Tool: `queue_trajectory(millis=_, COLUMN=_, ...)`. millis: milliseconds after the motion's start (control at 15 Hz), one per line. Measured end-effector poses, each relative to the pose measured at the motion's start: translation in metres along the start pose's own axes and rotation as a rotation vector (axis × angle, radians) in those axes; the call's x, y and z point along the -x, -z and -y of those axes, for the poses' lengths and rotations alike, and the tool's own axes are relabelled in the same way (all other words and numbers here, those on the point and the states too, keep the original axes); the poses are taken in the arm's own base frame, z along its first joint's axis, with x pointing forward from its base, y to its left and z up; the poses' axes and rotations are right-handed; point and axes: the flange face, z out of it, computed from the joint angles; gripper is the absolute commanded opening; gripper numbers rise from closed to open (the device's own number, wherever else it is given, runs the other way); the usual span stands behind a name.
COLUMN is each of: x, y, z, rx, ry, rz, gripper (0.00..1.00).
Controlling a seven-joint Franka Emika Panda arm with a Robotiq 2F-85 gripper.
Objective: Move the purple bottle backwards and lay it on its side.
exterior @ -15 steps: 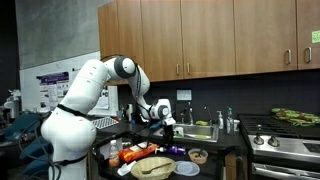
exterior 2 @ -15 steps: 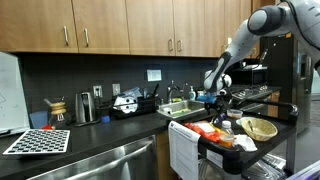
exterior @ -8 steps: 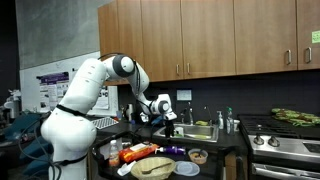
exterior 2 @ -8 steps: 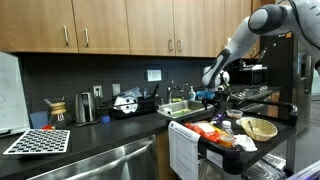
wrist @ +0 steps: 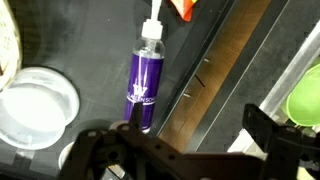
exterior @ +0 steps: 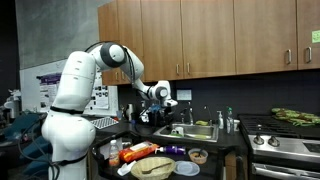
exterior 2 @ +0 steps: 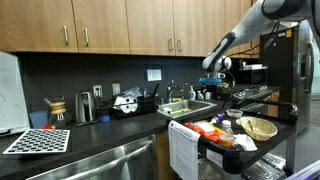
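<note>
Purple bottle (wrist: 147, 80) w/ white pump top lies on its side on the dark tabletop (wrist: 80, 40) in the wrist view, cap end toward the top of frame, close to an orange item (wrist: 181, 8) at the upper edge. Jaws stand wide apart at the bottom of that view, gripping nothing, w/ the bottle's base end just above the finger on frame left. White round dish (wrist: 35, 105) sits beside the bottle on frame left; a wood-toned strip (wrist: 225, 70) runs diagonally on its other side, w/ a green object (wrist: 306, 95) at far right. In both exterior views the white arm (exterior: 85, 75) (exterior 2: 245, 30) reaches out high over the cluttered counter, wrist well above the items below
</note>
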Motion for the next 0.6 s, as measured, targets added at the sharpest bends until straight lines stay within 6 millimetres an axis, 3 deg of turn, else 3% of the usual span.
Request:
queue_trajectory(millis=333, x=0.007, y=0.043, z=-0.025, rx=0.046, ry=0.278, rz=0.075, gripper=1.00)
queue_trajectory(millis=600, x=0.013, y=0.062, z=-0.041, rx=0.071, ry=0.447, rz=0.125, gripper=1.00)
